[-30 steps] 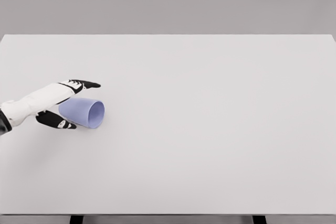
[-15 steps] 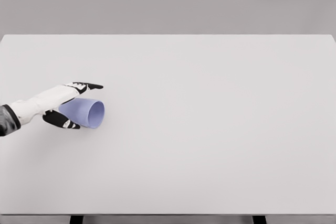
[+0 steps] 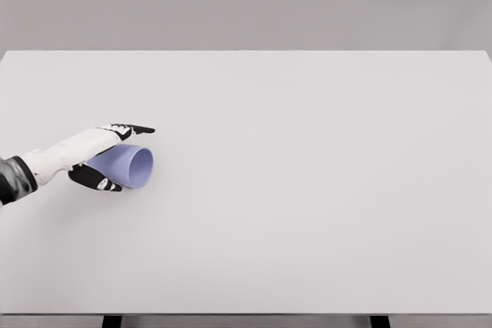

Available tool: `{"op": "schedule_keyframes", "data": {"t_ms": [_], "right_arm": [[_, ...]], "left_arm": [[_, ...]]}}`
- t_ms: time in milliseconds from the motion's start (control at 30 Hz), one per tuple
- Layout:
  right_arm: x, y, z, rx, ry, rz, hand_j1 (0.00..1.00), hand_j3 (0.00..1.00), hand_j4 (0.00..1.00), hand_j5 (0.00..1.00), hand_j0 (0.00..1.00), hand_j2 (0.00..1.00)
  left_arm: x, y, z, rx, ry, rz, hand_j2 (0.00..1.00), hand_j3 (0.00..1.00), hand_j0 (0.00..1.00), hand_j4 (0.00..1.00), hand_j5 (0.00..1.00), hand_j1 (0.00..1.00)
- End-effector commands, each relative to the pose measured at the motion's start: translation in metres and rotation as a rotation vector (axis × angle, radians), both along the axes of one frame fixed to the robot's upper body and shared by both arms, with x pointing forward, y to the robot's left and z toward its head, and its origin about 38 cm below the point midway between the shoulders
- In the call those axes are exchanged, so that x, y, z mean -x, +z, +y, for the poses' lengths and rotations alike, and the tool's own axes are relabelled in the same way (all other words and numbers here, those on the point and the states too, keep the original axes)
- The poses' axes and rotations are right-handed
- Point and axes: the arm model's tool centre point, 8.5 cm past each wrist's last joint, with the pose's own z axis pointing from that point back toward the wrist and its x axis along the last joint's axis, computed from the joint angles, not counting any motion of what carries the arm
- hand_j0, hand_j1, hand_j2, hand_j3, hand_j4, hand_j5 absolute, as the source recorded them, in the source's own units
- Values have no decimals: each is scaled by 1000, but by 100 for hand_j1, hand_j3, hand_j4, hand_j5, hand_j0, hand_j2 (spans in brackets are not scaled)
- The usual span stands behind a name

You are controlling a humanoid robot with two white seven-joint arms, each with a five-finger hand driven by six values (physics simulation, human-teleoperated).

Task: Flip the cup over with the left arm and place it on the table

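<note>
A pale lavender-blue plastic cup (image 3: 125, 165), a smooth tapered tumbler, lies on its side on the wide matte white rectangular table (image 3: 307, 190), well toward the nine o'clock side of the tabletop and a little above the middle line. Its open mouth faces three o'clock, showing as a lighter oval rim, while its narrower closed base points back toward nine o'clock and is partly hidden by the hand. The left hand (image 3: 96, 155), white with black fingers, reaches in from the nine o'clock edge of the picture on a white forearm with a dark sleeve section at the border. It straddles the cup: the upper fingers (image 3: 132, 130) stretch out along the cup's twelve o'clock side, their dark tips reaching about level with the rim, and the thumb (image 3: 96, 179) lies along the cup's six o'clock side, just against the wall. The digits bracket the cup on both sides and appear to touch it, closing round its body in a loose grasp; how firmly they press cannot be told. The cup's side seems to rest on the table surface, with only a faint shadow beneath it. The right arm does not show.
</note>
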Motion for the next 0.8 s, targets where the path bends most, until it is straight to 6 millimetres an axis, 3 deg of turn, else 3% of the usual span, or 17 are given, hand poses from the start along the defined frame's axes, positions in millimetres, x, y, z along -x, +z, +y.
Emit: {"op": "schedule_keyframes", "data": {"t_ms": [0, 533, 700, 767], "right_arm": [[0, 0, 0, 0, 0, 0, 100, 100, 100, 100, 100, 100], [0, 0, 0, 0, 0, 0, 100, 100, 100, 100, 100, 100], [0, 0, 0, 0, -1, 0, 100, 100, 100, 100, 100, 100], [0, 0, 0, 0, 0, 0, 100, 100, 100, 100, 100, 100]], "left_arm": [[0, -4, -2, 4, 1, 11, 100, 100, 100, 100, 100, 100], [-4, -11, -6, -4, 5, 24, 100, 100, 100, 100, 100, 100], [-8, -5, -6, -2, 7, 11, 95, 95, 95, 95, 95, 95], [-8, -5, -6, -2, 8, 10, 87, 87, 87, 87, 87, 87]]}}
